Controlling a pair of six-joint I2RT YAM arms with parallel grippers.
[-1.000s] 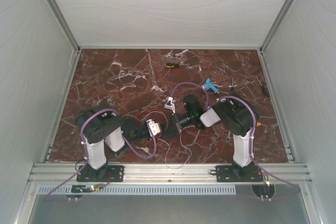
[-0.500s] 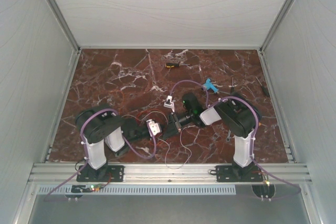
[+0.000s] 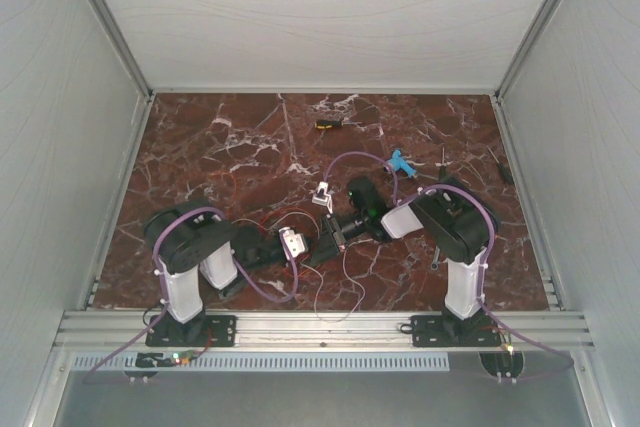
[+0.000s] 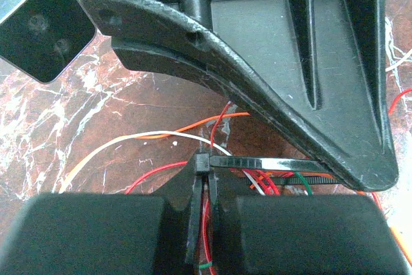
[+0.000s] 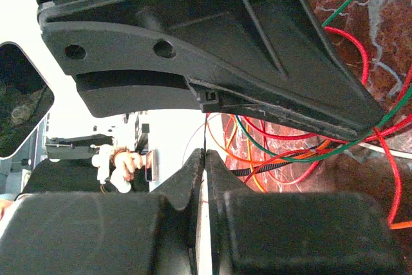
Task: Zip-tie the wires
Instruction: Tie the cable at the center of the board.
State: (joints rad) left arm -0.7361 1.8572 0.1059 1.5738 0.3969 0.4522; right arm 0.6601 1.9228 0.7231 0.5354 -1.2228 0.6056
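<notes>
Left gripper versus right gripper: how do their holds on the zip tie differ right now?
The left gripper pinches the zip tie right by its head; the right gripper pinches its thin tail. Some wires run through the left gripper's pinch; none shows in the right gripper's. Both are shut on the same tie.

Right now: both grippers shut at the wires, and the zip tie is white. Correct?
Not quite. The zip tie is black, not white, as the left wrist view shows. The rest holds: the left gripper and the right gripper are both shut at the wires.
</notes>
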